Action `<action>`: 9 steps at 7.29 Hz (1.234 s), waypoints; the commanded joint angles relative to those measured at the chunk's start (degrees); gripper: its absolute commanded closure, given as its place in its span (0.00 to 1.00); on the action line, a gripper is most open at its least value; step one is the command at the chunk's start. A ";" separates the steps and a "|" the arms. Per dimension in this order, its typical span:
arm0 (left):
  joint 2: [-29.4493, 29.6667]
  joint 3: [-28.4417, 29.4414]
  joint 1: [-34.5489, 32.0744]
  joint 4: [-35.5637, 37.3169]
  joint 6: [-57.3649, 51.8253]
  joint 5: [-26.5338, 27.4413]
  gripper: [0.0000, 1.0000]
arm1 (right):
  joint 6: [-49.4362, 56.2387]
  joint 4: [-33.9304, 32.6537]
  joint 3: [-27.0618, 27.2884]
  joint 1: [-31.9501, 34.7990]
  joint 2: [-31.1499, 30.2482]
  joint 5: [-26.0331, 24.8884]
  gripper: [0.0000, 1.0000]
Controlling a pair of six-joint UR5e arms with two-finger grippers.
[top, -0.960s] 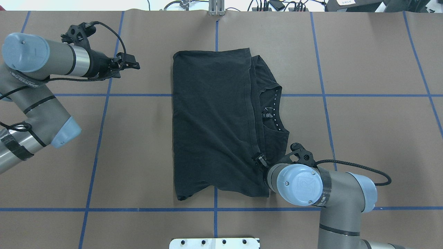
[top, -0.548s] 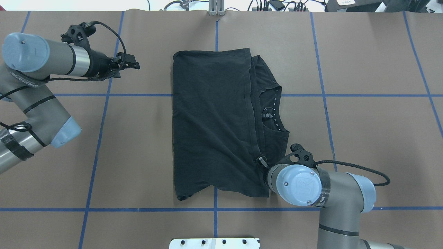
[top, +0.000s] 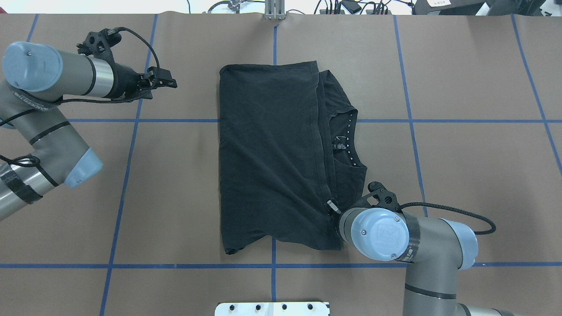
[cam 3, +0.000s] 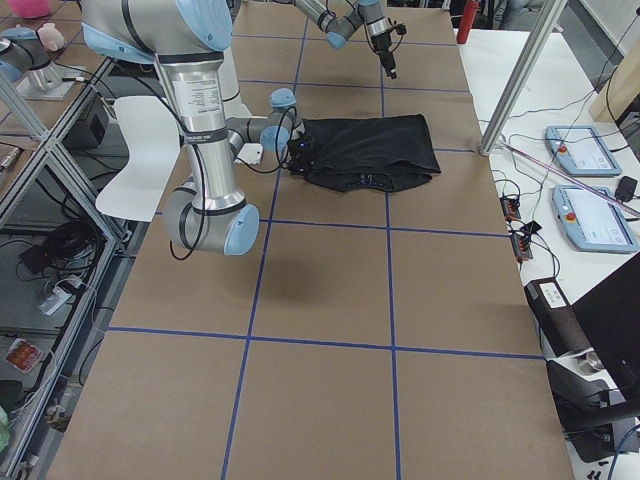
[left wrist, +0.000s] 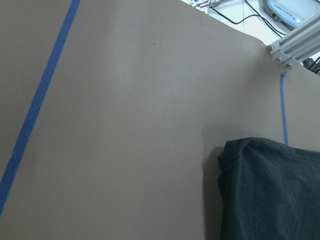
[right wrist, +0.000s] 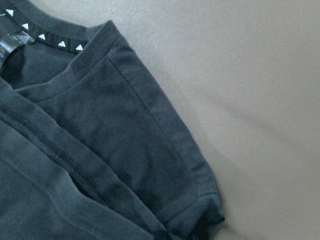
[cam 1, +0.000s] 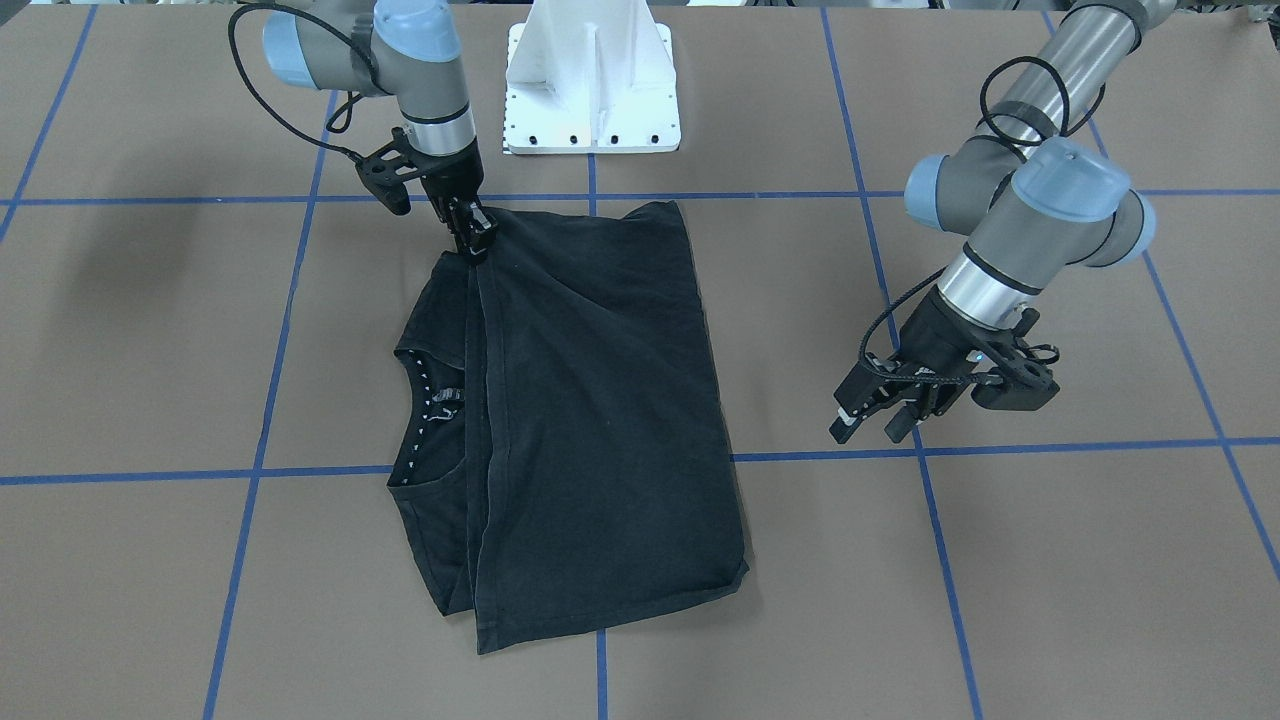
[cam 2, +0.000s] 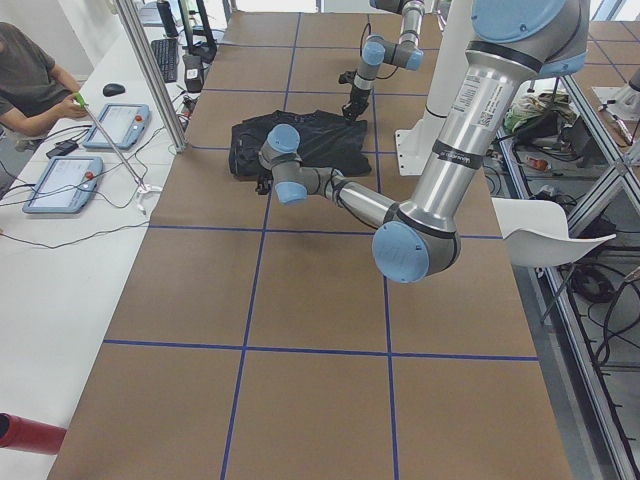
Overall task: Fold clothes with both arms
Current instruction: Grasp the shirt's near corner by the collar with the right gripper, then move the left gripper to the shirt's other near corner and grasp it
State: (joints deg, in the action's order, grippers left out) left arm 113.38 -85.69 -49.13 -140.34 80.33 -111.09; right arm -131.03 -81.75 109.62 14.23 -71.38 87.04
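T-shirt (top: pixel 268 153): black, lying flat mid-table (top: pixel 461 175), one half folded over the other so the hem edge runs just beside the collar; no chest print shows.
Neck lining (right wrist: pixel 42 36): a row of small white triangles, left uncovered by the fold.
Right gripper (cam 1: pixel 472 240): down at the shirt's corner nearest the robot's base, fingers still closing on the top layer by the hem; creases fan out from that spot.
Left gripper (cam 1: pixel 870 428): fingers spread, holding nothing, hovering well apart from the shirt on its far side.
Step in hand: likely tidying or drawing the folded layer from one corner.
Doing it well: lift only the top layer, keep the pull low and along the hem so the lower layer does not drag, and bring the idle arm to the far corner for an even edge.
Writing: neck label (top: pixel 339 144) too small to read; the right arm's joint cap (top: pixel 378 235) bears what looks like "UR".
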 commanded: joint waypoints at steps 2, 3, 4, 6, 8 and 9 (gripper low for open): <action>0.00 0.00 0.00 -0.02 0.09 -0.09 0.13 | 0.07 -0.26 0.68 0.44 0.10 0.41 1.00; 0.00 -0.09 0.00 -0.02 0.18 -0.09 0.13 | 0.16 -0.43 1.73 0.53 0.01 1.02 1.00; 0.00 -1.13 0.00 -0.20 4.70 0.09 0.13 | 0.16 -1.82 3.57 0.97 -0.51 2.07 1.00; -3.93 -9.96 2.53 -0.64 17.07 3.75 0.13 | 0.07 -4.56 5.78 0.97 -0.69 2.43 1.00; -8.25 -18.87 15.48 -0.55 33.33 17.93 0.13 | 0.07 -4.56 6.22 0.97 -0.78 2.43 1.00; -8.52 -19.59 22.08 -0.20 37.92 24.19 0.13 | 0.07 -4.56 6.31 0.97 -0.69 2.43 1.00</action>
State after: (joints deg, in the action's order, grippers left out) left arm 105.91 -102.73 -35.30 -140.83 110.85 -95.30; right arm -130.95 -86.24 115.72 15.20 -72.11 89.46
